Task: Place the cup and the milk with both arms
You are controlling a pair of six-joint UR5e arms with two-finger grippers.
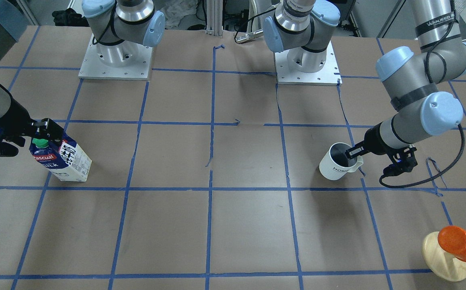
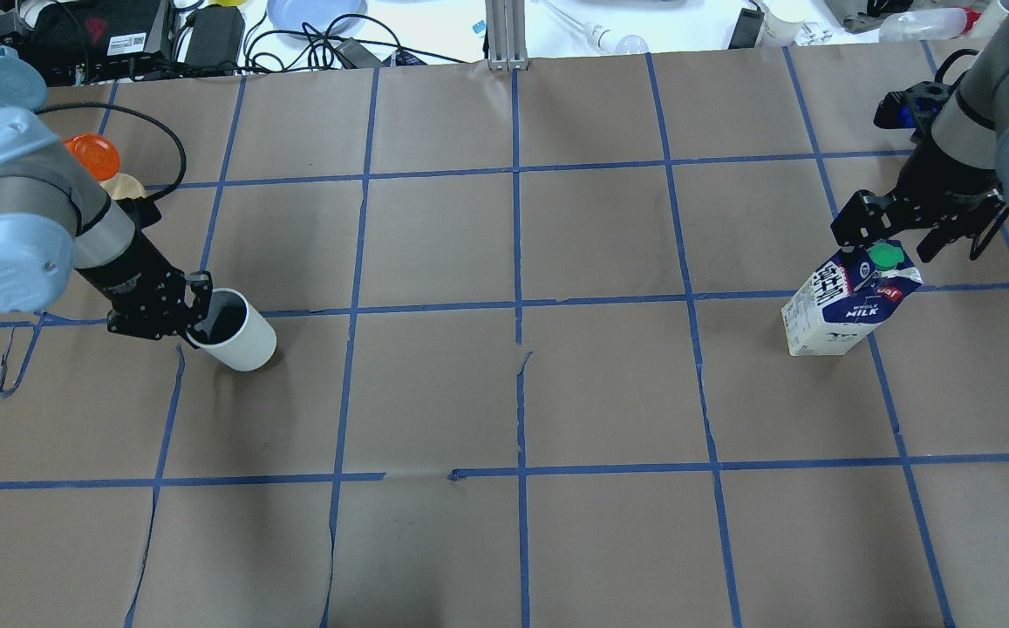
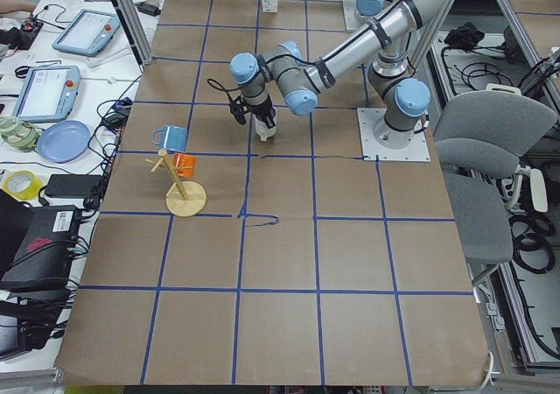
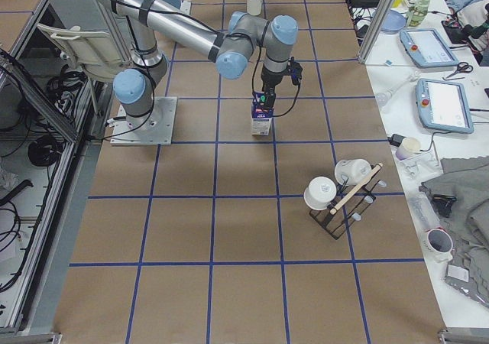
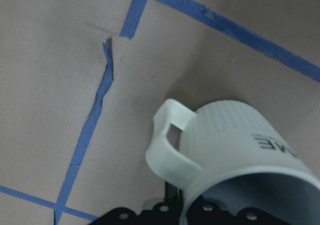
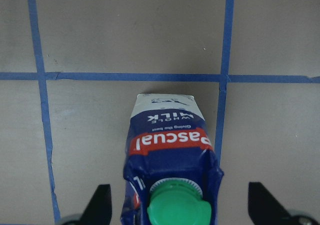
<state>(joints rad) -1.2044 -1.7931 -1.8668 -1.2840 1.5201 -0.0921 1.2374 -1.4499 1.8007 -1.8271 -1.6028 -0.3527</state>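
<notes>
The white cup (image 1: 334, 166) with "HOME" lettering is on the robot's left side of the table. My left gripper (image 1: 354, 152) is shut on the cup's rim next to the handle, one finger inside and one outside. The cup also shows in the overhead view (image 2: 244, 338) and in the left wrist view (image 5: 235, 135). I cannot tell whether it touches the table. The milk (image 1: 65, 159) stands upright on the robot's right side. My right gripper (image 2: 889, 237) is open just above its green cap. In the right wrist view its fingers (image 6: 102, 205) are wide apart on either side of the milk (image 6: 170, 140), not touching it.
An orange cup on a wooden stand (image 1: 458, 245) stands near the table edge beyond the left arm, with a blue cup (image 3: 171, 137) on the same stand. A rack with white mugs (image 4: 336, 191) stands on the right side. Both arm base plates (image 1: 116, 56) are at the robot's edge.
</notes>
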